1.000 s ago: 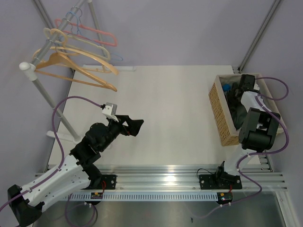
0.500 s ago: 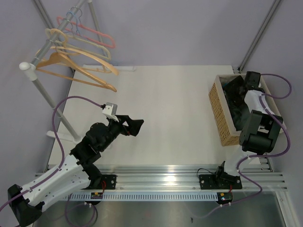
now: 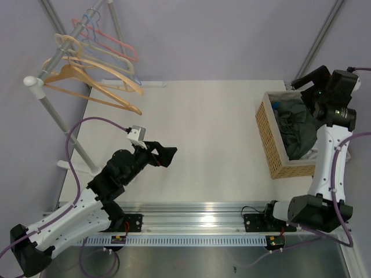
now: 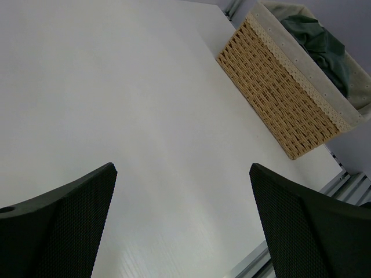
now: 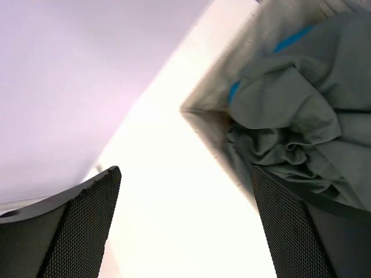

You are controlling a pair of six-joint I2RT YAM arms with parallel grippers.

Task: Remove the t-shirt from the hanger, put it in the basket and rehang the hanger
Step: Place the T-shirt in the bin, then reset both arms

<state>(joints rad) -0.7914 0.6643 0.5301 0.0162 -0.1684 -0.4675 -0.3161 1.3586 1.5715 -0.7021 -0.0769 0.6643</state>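
White table (image 3: 203, 127), t-shirt (image 3: 295, 130) lengthwise in basket (image 3: 268, 139)

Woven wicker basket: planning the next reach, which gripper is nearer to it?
Right. The right gripper hangs above the far end of the woven wicker basket, over the crumpled grey-green t-shirt inside. The left gripper hovers over the white table, well to the basket's left.

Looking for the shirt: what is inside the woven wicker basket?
A crumpled grey-green t-shirt fills the wicker basket, blue fabric showing beside it. Whatever lies beneath is covered.
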